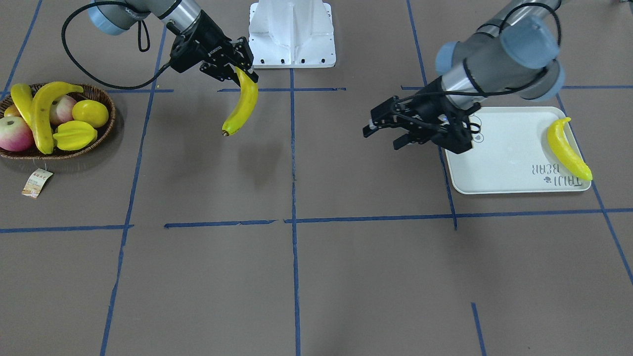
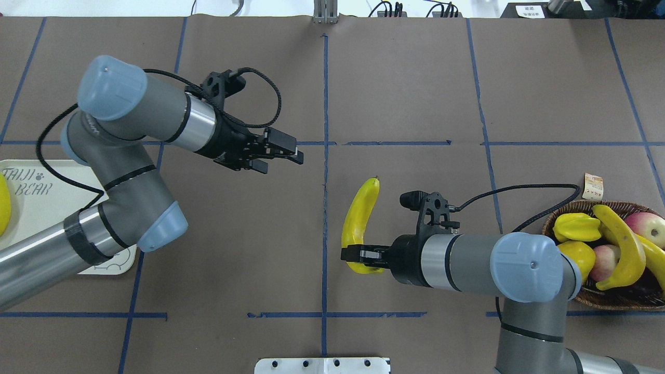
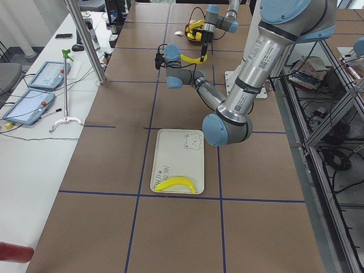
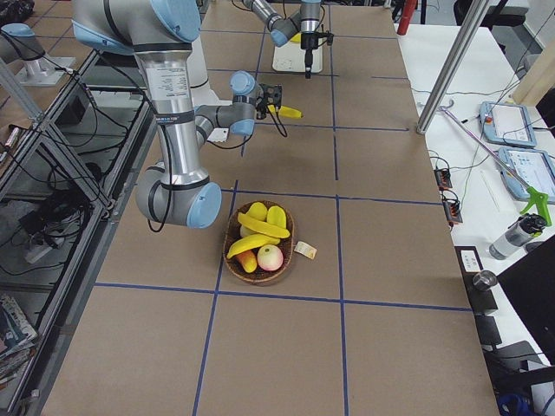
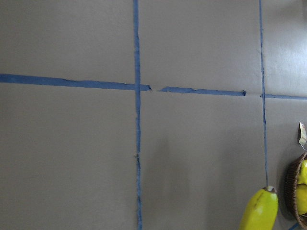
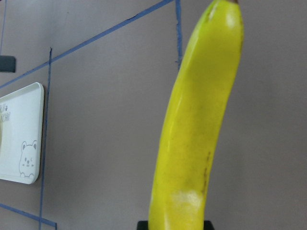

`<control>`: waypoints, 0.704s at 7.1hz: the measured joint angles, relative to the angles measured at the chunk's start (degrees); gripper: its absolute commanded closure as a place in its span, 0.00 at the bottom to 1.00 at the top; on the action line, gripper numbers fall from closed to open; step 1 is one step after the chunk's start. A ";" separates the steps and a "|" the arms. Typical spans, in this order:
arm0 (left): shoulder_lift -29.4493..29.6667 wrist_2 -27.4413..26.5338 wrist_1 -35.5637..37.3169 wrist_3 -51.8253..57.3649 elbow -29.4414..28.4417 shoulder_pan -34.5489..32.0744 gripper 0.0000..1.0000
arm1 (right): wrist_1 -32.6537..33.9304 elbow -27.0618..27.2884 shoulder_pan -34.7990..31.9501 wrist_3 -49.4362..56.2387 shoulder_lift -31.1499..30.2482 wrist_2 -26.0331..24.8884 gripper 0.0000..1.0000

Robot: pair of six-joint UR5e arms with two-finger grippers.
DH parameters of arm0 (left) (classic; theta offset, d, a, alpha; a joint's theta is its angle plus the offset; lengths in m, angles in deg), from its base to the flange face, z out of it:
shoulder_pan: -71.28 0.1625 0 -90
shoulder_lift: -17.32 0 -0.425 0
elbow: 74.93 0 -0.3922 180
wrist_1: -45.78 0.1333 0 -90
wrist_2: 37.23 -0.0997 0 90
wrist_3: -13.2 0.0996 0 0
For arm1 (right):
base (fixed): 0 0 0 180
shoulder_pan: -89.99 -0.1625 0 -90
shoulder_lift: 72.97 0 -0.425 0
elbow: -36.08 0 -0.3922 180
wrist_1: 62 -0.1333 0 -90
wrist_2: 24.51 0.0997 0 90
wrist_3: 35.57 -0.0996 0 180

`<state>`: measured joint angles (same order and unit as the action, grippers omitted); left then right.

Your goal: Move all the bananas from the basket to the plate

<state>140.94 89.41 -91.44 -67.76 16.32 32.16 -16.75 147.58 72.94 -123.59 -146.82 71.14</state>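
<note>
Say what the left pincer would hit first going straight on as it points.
Probably the bare table top: the left pincer points beside the free end of the banana held by the right pincer, though depth is unclear.

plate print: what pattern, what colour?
Grey bear face on the pale plate; right wrist view shows it best.

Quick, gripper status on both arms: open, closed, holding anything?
Left gripper: open, empty.
Right gripper: closed on a banana.
</note>
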 measured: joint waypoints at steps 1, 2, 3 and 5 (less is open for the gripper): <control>2.85 -0.77 0.00 0.43 -2.13 1.71 0.01 | 0.13 -1.04 0.16 0.03 1.61 0.04 0.92; 4.67 -1.07 -0.04 1.76 -3.52 2.98 0.02 | 0.21 -1.54 0.29 0.03 2.56 0.08 0.91; 5.45 -1.17 -0.06 3.41 -4.11 3.97 0.02 | 0.23 -1.71 0.43 0.02 3.06 0.12 0.91; 5.75 -1.28 -0.01 5.73 -4.48 5.61 0.10 | 0.23 -1.73 0.56 -0.06 3.76 0.07 0.89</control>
<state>146.69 88.13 -91.45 -62.02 11.84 37.78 -16.52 145.85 73.51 -123.65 -143.07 71.20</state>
